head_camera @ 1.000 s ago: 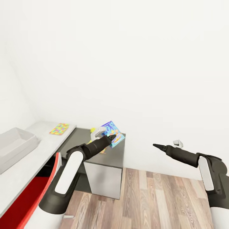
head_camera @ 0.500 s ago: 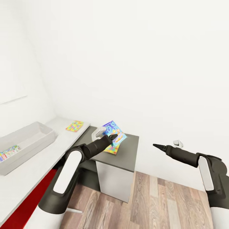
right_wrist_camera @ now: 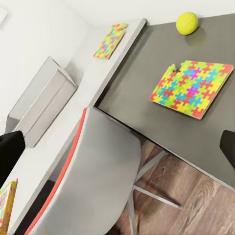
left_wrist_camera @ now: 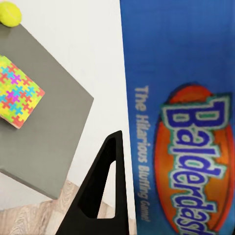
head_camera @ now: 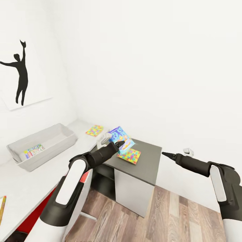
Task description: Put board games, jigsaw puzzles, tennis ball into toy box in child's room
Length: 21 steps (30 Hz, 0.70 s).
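Note:
My left gripper (head_camera: 120,144) is shut on the blue board game (head_camera: 119,135), lettered Balderdash (left_wrist_camera: 188,117), held up over the dark grey wing (head_camera: 148,160) of the table. One jigsaw puzzle (head_camera: 129,155) lies on that wing with the tennis ball (right_wrist_camera: 187,23) beyond it. The other jigsaw puzzle (head_camera: 94,130) rests on the light grey top. The toy box (head_camera: 58,132) stands further left with one board game (head_camera: 33,151) inside. A green-yellow board game (right_wrist_camera: 7,205) lies at the table's near end. My right gripper (head_camera: 165,154) hangs open over the floor.
A grey chair with red trim (right_wrist_camera: 98,171) is tucked under the table beside the wing. A picture of a black silhouetted figure (head_camera: 21,75) hangs on the left wall. Wood floor (head_camera: 174,215) lies open to the right of the wing.
The whole view has swung left, so table and toy box slid rightward in the picture and the wall picture appeared. Both arms hold the same pose; the blue board game stays gripped.

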Available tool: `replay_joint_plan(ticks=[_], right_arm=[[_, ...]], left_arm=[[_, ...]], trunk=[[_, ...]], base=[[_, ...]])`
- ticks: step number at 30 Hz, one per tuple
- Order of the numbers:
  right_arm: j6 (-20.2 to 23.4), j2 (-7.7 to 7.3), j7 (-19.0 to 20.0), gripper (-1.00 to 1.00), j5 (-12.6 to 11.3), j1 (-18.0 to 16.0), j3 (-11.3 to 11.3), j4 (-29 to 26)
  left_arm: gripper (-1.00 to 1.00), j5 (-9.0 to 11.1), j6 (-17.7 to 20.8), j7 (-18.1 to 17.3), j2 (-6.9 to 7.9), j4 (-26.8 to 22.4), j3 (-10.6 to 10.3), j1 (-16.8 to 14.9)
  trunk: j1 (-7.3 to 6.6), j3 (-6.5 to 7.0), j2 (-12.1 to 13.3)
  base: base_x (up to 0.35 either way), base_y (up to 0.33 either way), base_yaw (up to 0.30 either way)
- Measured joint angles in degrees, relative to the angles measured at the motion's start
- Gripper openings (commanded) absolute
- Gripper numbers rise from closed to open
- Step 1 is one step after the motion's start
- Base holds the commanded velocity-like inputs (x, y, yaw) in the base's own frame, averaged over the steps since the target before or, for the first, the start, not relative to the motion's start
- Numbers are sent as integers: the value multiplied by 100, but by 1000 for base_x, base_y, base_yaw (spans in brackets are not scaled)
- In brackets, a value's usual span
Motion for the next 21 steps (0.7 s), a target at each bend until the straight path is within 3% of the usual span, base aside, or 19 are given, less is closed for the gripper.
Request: replay_joint_plan(ticks=[10,21], right_arm=[[0,9,0,100,-1,1,0,0],[0,22,0,100,0,2,0,0]], left_arm=[[-100,0,-5,-275,20,0,-6,3],[-100,-6,-7,-375,22,0,-9,14]], trunk=[[-1,0,-1],[-2,0,0]], base=[[24,0,296],[230,0,296]])
